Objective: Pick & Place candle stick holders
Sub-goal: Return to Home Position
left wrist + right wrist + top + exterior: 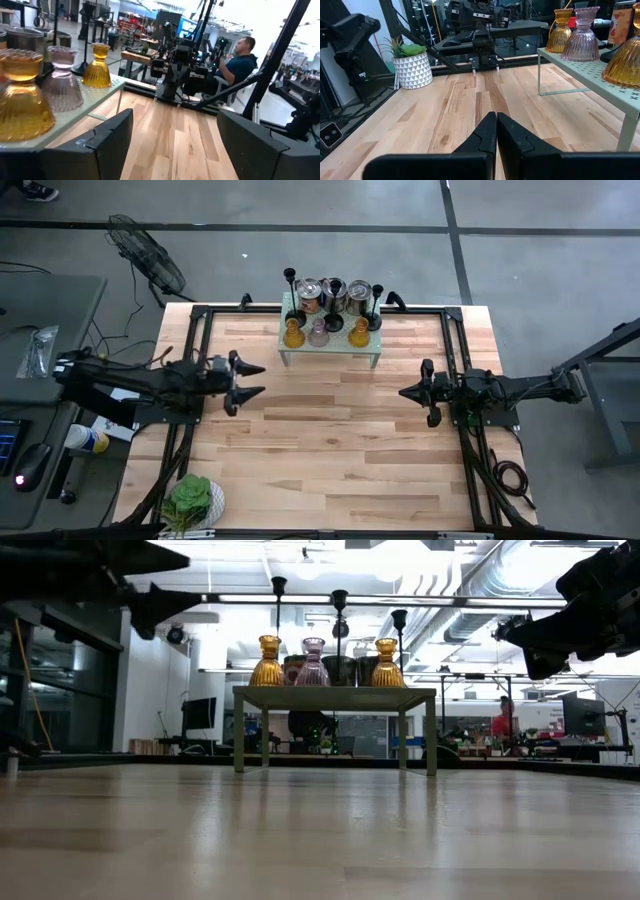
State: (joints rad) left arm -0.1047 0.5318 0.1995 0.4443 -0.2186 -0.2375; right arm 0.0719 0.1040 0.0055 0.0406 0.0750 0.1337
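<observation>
The shelf (330, 352) stands at the far middle of the surface (330, 450) and carries all six holders. Two amber holders (293, 333) stand along its front edge, one towards each end. The pink holder (318, 333) stands between them, nearer the one on the left arm's side. Behind this row three black holders (340, 610) rise on thin stems above the glass ones, among metal cups (309, 295) at the back of the shelf.

The left end effector (258, 379) hangs above the surface, in front of the shelf and off towards its left end. Its fingers (105, 142) stand apart with nothing between them. The right end effector (404, 392) hangs in front of the shelf and off towards its right end. Its fingers (487, 135) are pressed together and hold nothing. The two end effectors point towards each other across bare wood, and both are well apart from the shelf and every holder.

A plant (190, 502) in a white pot sits at the near corner on the left arm's side, far from the shelf. A person (240, 62) sits beyond the surface, past the shelf's right end.
</observation>
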